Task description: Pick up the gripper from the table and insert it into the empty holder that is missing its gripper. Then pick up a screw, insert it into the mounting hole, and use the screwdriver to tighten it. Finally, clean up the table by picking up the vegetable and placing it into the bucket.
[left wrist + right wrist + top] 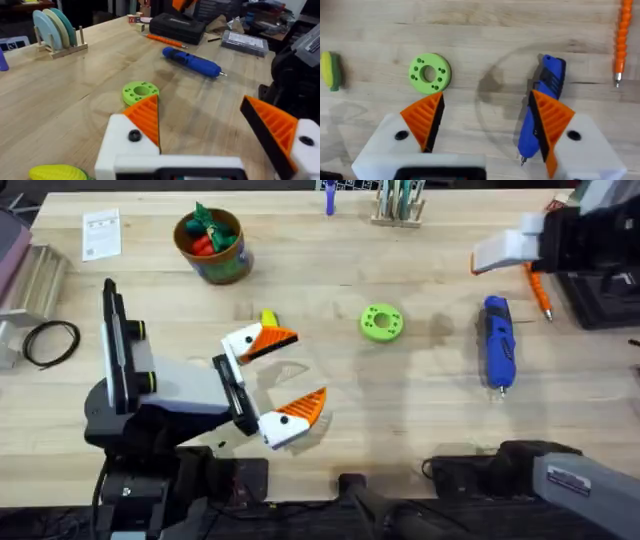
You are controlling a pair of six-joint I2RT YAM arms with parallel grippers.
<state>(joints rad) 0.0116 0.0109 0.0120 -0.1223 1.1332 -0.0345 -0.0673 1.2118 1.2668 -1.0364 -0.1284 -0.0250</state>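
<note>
Bucket sits back-left on desk. Vegetable lies mid-desk just beside outer face of left gripper's far finger, not betw. fingers, which gape wide, empty. Left arm clearly nearer. Right gripper, also wide open & empty, is over screwdriver.

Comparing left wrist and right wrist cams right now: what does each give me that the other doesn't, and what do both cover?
Left wrist alone: the rack of coloured plates at the table's far edge, a black case, and the left gripper, open.

Right wrist alone: the right gripper, open, one pad overlapping the screwdriver in the image, whose bit points toward the camera.

Both: the screwdriver, the green disc, the corn at the frame edge, and the orange stick.
</note>
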